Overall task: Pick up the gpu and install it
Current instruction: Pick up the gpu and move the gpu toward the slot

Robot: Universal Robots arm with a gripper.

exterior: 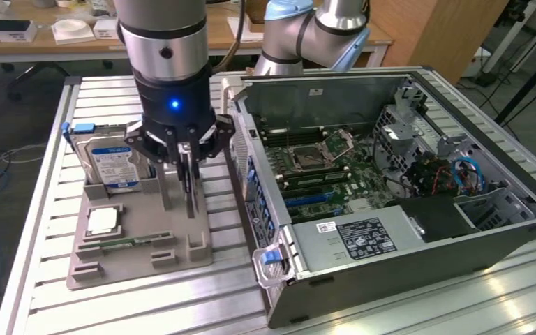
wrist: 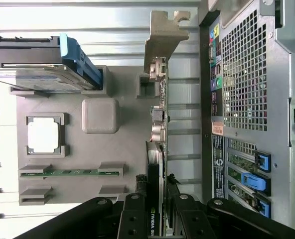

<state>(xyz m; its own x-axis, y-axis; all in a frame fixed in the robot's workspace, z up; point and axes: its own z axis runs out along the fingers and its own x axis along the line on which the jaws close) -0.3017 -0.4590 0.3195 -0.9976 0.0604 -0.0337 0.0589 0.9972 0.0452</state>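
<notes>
Open computer case [exterior: 417, 279] occupies the right half of the exterior view. Grey parts tray [exterior: 119, 269] lies lower left, with a hard drive [exterior: 109, 164] standing at its far end. Gripper [exterior: 188, 167], centre left, is clenched on the gpu [exterior: 192, 195]. The card is upright and edge-on over the tray's case-side edge. Whether it touches the tray cannot be told.

We see the claw [wrist: 156, 211] clamped on the gpu [wrist: 157, 132], which stands on edge in a narrow lane. The computer case [exterior: 389, 286] wall rises just beside it on the exterior view's right, and the upright hard drive [exterior: 109, 164] stands near on the left. Low blocks of the gray holder [exterior: 137, 262] lie below. Over the case's open side we find free room above the motherboard [exterior: 315, 160], hemmed by the power supply [exterior: 361, 237] and cables [exterior: 463, 174].
</notes>
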